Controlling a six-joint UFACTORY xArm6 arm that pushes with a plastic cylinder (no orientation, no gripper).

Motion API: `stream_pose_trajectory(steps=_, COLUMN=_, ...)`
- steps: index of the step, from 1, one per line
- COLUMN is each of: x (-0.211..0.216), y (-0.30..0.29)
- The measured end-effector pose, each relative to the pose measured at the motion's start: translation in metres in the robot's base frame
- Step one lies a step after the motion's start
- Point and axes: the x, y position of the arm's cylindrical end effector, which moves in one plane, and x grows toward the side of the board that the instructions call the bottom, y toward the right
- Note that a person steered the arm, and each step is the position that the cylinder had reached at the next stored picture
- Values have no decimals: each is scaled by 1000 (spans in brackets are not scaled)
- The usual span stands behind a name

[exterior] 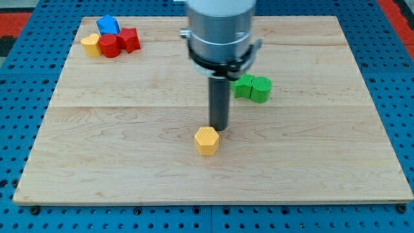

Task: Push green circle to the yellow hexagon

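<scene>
The green circle point(261, 89) lies right of the board's middle, touching a second green block point(244, 85) on its left. The yellow hexagon point(207, 140) lies below the board's middle. My tip point(219, 127) is just above and right of the yellow hexagon, close to it, and well below and left of the green circle. The rod rises from there to the grey arm body point(220, 29) at the view's top.
At the top left sits a cluster: a blue block point(107, 26), a yellow block point(91, 45), a red circle point(110, 46) and a red block point(129, 39). The wooden board point(97, 149) lies on a blue pegboard surface.
</scene>
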Motion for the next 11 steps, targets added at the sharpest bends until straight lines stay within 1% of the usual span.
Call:
stream_pose_trajectory(steps=1, x=-20, y=37)
stream_pose_trajectory(steps=2, x=-66, y=122)
stream_pose_trajectory(steps=3, x=-118, y=131)
stream_pose_trajectory(steps=4, x=-87, y=125)
stream_pose_trajectory(steps=5, x=-47, y=113)
stream_pose_trajectory(steps=6, x=-49, y=124)
stream_pose_trajectory(steps=7, x=-90, y=132)
stream_pose_trajectory(steps=8, x=-89, y=100)
stream_pose_trajectory(steps=9, x=-35, y=57)
stream_pose_trajectory(steps=10, x=-24, y=29)
stream_pose_trajectory(steps=11, x=-28, y=22)
